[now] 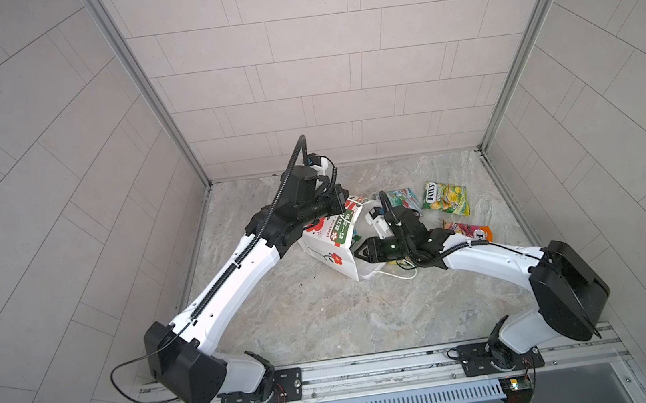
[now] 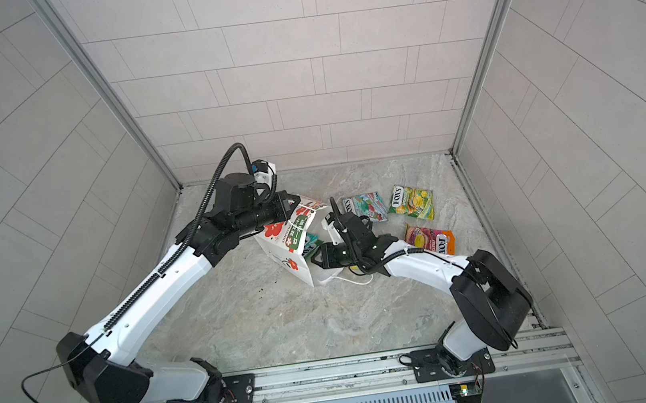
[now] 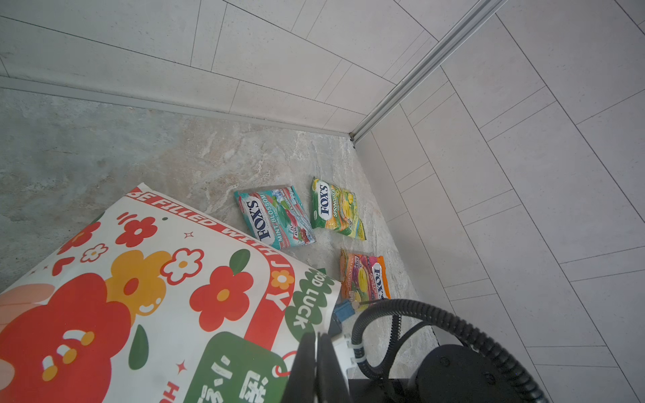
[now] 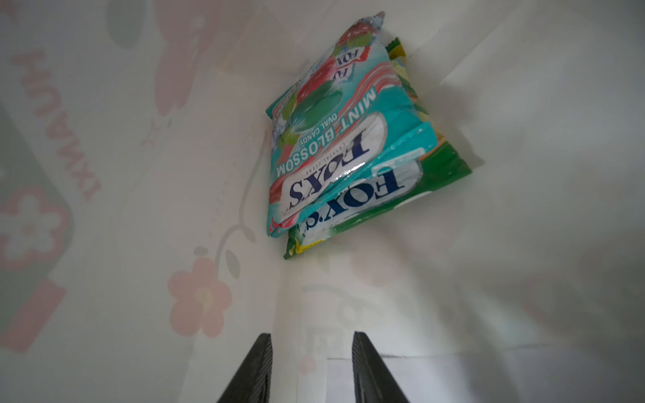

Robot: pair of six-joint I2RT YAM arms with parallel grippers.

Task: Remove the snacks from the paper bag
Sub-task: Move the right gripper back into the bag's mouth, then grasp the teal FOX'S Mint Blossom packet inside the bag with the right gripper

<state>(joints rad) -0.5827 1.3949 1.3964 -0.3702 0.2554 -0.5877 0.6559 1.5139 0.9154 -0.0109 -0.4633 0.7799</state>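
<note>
Right end effector point(image 4: 311, 335) (parted) sits inside paper bag point(image 4: 139, 216).

Even, diffuse light is provided; shadows are faint. Edges are barrel-distorted. Inside the paper bag point(image 4: 523, 104), near prints are blurred.

Four snacks point(image 1: 444, 199) lie right of the tipped paper bag point(image 1: 329, 248).

The left arm point(image 1: 246, 271) and right arm point(image 1: 487, 259) have white links and bulky black joints. Black ribbed conduits point(image 1: 290, 161) run along them.
</note>
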